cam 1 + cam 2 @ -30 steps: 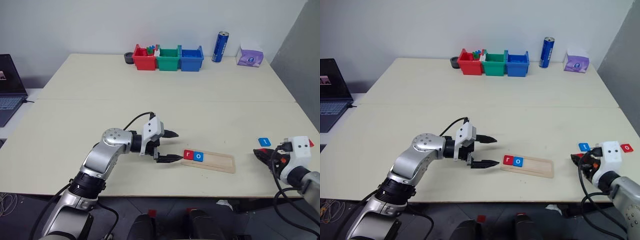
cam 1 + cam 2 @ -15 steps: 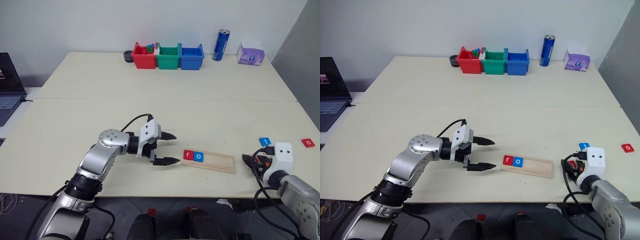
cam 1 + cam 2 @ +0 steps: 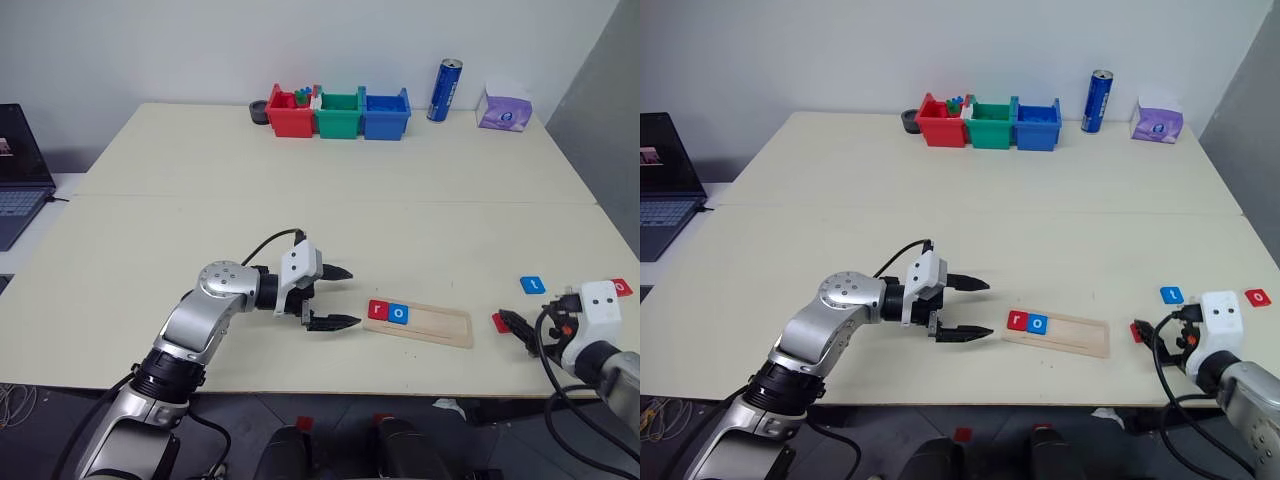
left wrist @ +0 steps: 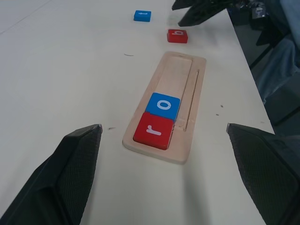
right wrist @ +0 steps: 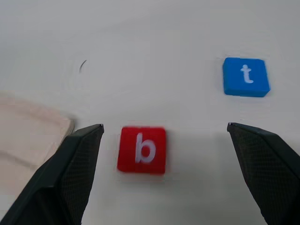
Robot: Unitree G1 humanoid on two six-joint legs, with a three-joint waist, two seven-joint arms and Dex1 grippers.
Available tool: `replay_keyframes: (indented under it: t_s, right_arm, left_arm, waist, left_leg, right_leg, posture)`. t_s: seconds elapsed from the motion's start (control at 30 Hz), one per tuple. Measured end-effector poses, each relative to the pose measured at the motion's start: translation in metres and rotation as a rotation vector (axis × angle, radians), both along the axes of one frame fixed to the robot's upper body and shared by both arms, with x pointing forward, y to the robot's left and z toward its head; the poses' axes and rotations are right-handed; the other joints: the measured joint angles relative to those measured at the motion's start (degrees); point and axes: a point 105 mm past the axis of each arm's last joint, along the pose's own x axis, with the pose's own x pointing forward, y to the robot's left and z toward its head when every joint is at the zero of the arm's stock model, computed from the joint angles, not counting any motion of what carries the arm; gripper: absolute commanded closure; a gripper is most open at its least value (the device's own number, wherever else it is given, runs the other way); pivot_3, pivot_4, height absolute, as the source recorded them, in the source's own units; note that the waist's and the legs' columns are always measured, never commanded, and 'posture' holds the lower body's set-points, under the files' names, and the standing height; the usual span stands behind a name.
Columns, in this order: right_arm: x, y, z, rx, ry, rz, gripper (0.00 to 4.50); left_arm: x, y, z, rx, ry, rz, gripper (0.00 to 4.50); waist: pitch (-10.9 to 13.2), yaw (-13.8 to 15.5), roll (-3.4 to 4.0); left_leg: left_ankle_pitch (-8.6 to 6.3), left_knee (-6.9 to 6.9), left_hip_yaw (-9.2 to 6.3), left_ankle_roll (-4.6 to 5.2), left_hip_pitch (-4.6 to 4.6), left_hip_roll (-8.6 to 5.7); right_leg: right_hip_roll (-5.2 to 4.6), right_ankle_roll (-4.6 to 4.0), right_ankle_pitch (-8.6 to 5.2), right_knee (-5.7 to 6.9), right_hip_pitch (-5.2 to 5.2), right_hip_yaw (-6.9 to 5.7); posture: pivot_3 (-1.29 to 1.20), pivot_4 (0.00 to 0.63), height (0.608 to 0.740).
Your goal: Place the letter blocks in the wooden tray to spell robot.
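The tabletop carries everything; the wooden tray lies near its front edge, roughly mid-width, with a red r block and a blue o block seated touching each other at the tray's left end, the remaining slots bare. The left gripper hovers just beside that left end, jaws spread wide and empty. The right gripper sits near the front right corner of the tabletop, jaws released and holding nothing, with the red b block lying flat on the table between its open fingers, just off the tray's right end. The blue t block lies a little farther from the front edge than the b; a second red block lies close to the right edge, its letter an o.

The step in hand looks like picking up the b; to do it well, centre the jaws over the tile so both fingers meet opposite edges squarely, lower until the tips are at table level, then close; a skewed approach could nudge the thin tile away; keep the letter upright so it seats against the o without turning.
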Motion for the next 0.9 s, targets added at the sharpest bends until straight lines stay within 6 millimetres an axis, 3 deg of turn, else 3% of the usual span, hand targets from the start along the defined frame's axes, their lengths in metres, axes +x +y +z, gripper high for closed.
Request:
replay_keyframes:
  t_s: [0.2,0.53,0.9]
  right_arm:
    - [-0.011,0.001,0.003,-0.162,0.022,0.282,0.01]
    - [0.022,-0.015,0.007,-0.372,0.056,0.554,0.01]
    - [0.042,-0.010,-0.008,-0.453,0.175,0.823,0.01]
  left_arm:
    - [0.000,-0.002,0.000,-0.003,-0.003,-0.003,0.00]
    - [0.000,-0.003,-0.001,-0.002,-0.007,-0.005,0.00]
    - [0.000,-0.005,-0.001,-0.004,-0.008,0.007,0.00]
  waist:
    - [0.1,-0.2,-0.10]
    - [0.1,0.0,-0.16]
    - [0.1,0.0,-0.15]
  left_leg:
    - [0.00,0.05,0.13,0.00,0.14,-0.04]
    - [0.00,0.06,0.14,0.01,0.12,-0.05]
    - [0.01,0.08,0.13,0.01,0.14,0.00]
  right_leg:
    - [0.08,0.06,0.04,0.03,0.04,-0.01]
    - [0.09,0.04,0.06,0.02,0.05,-0.02]
    - [0.05,-0.26,0.23,0.04,0.04,-0.02]
  posture:
    - [0.00,0.150,0.740]
    - [0.00,0.150,0.740]
    - [0.00,0.150,0.740]
